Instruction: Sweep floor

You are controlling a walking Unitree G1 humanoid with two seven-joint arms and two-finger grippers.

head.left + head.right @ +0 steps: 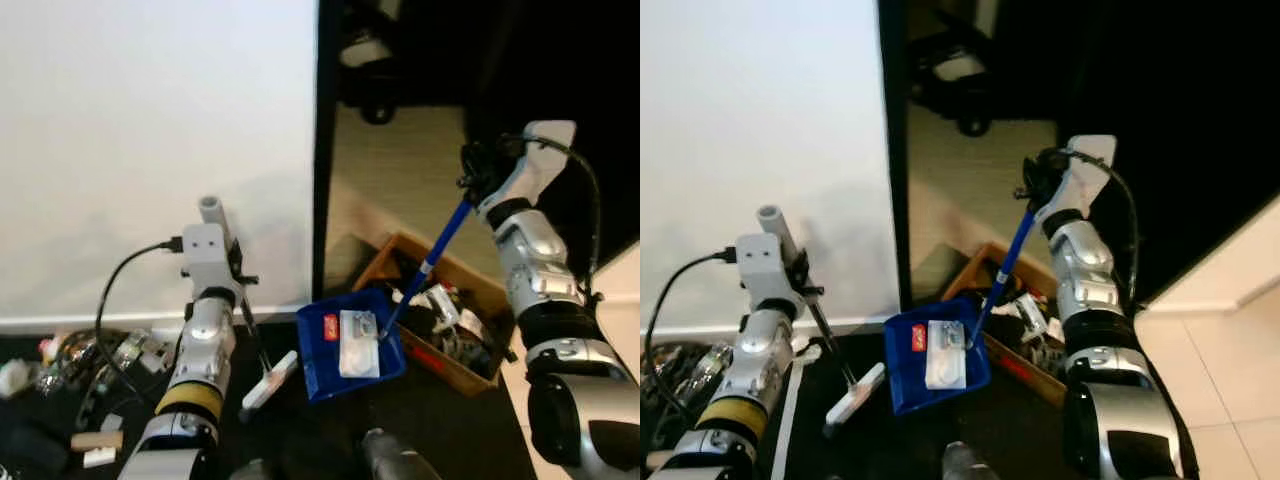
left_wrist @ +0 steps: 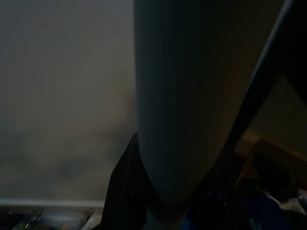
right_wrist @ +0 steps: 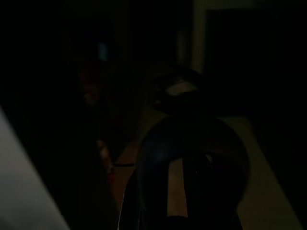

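Note:
My left gripper (image 1: 238, 276) is shut on a thin dark broom handle (image 1: 252, 335) with a grey cylinder top (image 1: 210, 208). The handle slants down to a white brush head (image 1: 270, 380) above the dark floor. Raised at the right, my right gripper (image 1: 476, 180) is shut on the long blue handle (image 1: 430, 262) of a blue dustpan (image 1: 322, 368). The pan hangs tilted above the floor beside the brush head and holds white crumpled trash (image 1: 358, 345). In the left wrist view the grey handle (image 2: 182, 105) runs close past the camera. The right wrist view is very dark, with a rounded handle end (image 3: 192, 158).
An open cardboard box (image 1: 470, 378) full of clutter stands right of the dustpan. Bottles, cables and small scraps (image 1: 90, 360) lie on the floor at the left, below a white wall (image 1: 150, 130). A dark door frame (image 1: 322, 150) borders a doorway behind.

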